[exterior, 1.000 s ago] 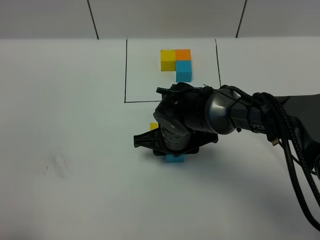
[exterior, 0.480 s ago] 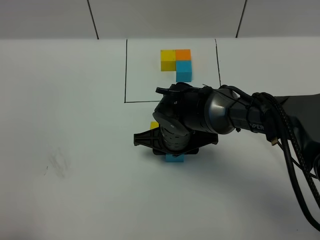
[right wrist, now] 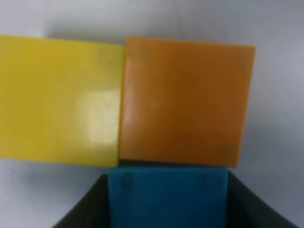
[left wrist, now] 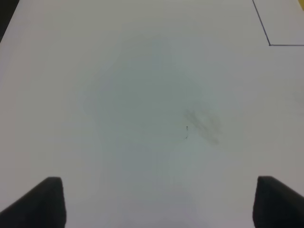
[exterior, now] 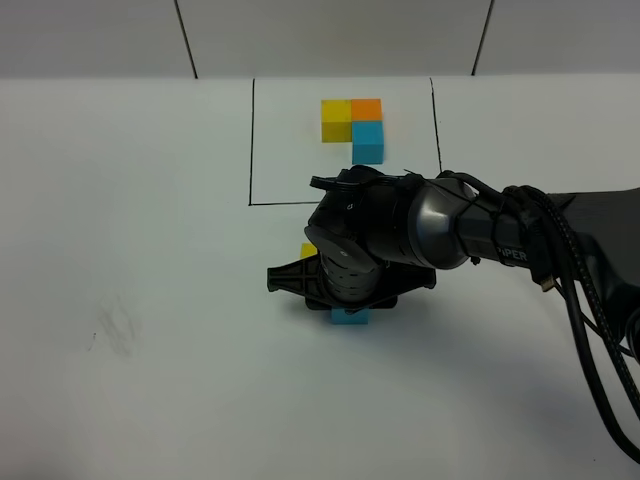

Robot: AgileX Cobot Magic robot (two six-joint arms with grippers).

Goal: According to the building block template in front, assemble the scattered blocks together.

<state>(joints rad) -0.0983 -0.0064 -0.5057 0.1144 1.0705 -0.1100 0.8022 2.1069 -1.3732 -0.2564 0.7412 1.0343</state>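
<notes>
I see the right arm reaching across the middle of the white worktop, its wrist housing covering most of the scattered blocks. In the high view only a sliver of the yellow cube and the lower edge of the sky-blue cube show beside the housing.

In the right wrist view I see the yellow cube and the orange cube side by side, faces touching. The sky-blue cube sits against the orange cube's near face, between the two dark fingers of the right pincer, which pinches it.

The building block template lies inside the black drawn rectangle, just beyond the arm, apart from the loose cubes.

The left pincer hangs spread over bare worktop, holding nothing; only its two fingertips show, with a faint smudge ahead.
</notes>
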